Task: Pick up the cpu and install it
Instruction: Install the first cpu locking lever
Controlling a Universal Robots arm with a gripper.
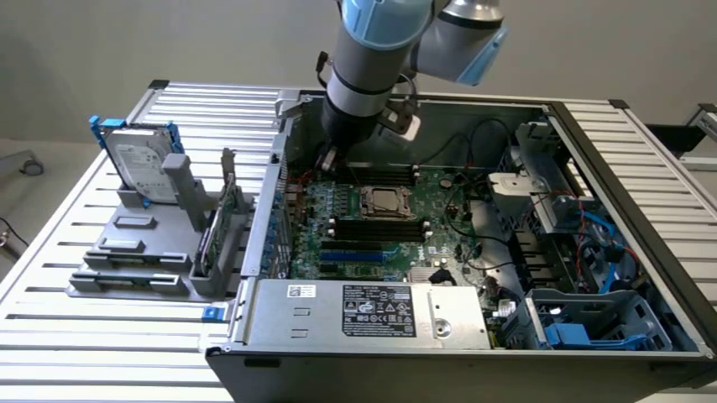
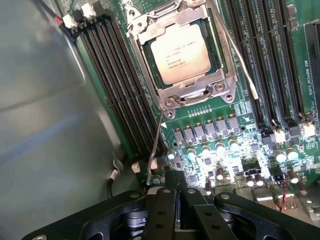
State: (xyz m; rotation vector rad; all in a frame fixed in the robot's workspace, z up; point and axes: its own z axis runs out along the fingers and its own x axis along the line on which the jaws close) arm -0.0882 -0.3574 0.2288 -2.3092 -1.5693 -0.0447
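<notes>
The cpu (image 2: 179, 54), a small square chip with a pale metal top, lies in the dark metal-framed socket (image 2: 220, 86) on the green motherboard, with the frame down over its edges. In the exterior view the cpu (image 1: 384, 200) sits mid-board inside the open computer case. My gripper (image 2: 176, 192) is shut, low over the board a short way from the socket. The bent end of a thin wire socket lever (image 2: 156, 145) reaches right beside the fingertips; I cannot tell if they touch it. In the exterior view the gripper (image 1: 328, 161) hangs by the case's left wall.
Black memory slots (image 2: 120, 80) run along the socket, next to the grey case wall (image 2: 45, 125). A second wire lever (image 2: 240, 65) lies on the socket's other side. Outside the case a grey rack (image 1: 134, 260) holds a hard drive (image 1: 140, 159). A power supply (image 1: 370, 311) sits in front.
</notes>
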